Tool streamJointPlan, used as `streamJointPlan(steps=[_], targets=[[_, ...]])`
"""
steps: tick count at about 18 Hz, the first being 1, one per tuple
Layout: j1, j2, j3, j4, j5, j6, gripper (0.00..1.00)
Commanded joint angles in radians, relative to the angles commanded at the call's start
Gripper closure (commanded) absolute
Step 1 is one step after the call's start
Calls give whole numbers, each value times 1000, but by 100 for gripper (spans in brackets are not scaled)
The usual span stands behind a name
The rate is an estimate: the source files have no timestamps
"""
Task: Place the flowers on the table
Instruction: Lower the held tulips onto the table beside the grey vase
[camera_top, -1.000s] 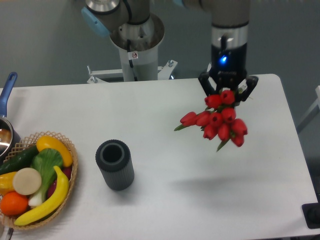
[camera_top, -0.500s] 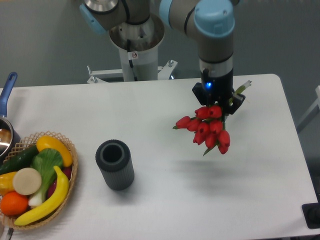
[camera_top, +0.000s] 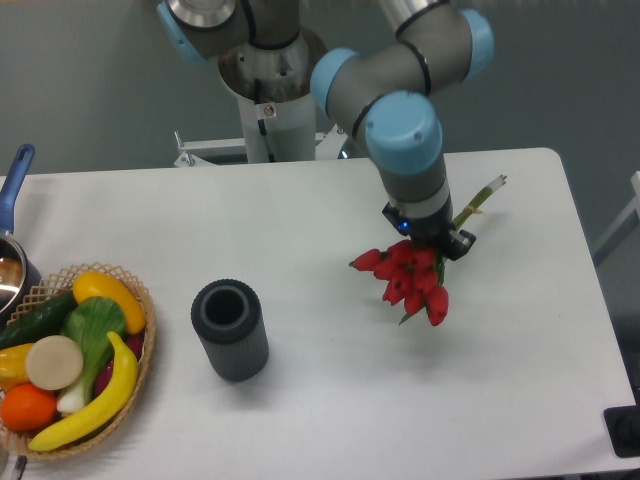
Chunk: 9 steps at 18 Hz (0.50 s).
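At your far left a blue-handled pot (camera_top: 12, 250) pokes in at the frame edge, and just below it sits the wicker basket (camera_top: 135, 345) of fruit and vegetables, well apart from the work. Moving right, the dark cylinder (camera_top: 230, 330) stands upright with its open mouth up, clear of everything else. Right of that you come to the flowers (camera_top: 410, 280): the red buds hang bunched below the gripper (camera_top: 432, 238), pointing down and toward the camera, while the pale stem ends stick out up and to the right behind the wrist. The bunch is over the right half of the table (camera_top: 300, 220); you cannot tell from this view whether the lowest buds touch it. The gripper is clamped on the stems, though the arm's wrist hides the fingers, so judge the grip by the fact that the bunch hangs from it. Watch 2 risks. If you let go while the bunch is tilted like this, it may flop and roll toward the right edge, since the heads are heavier than the stems. If you press lower first, the buds could be crushed or splayed against the tabletop.
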Motion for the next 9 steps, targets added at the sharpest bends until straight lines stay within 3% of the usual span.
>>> streamJointPlan(steps=[9], targets=[[-3, -61, 8, 0, -2, 2, 61]])
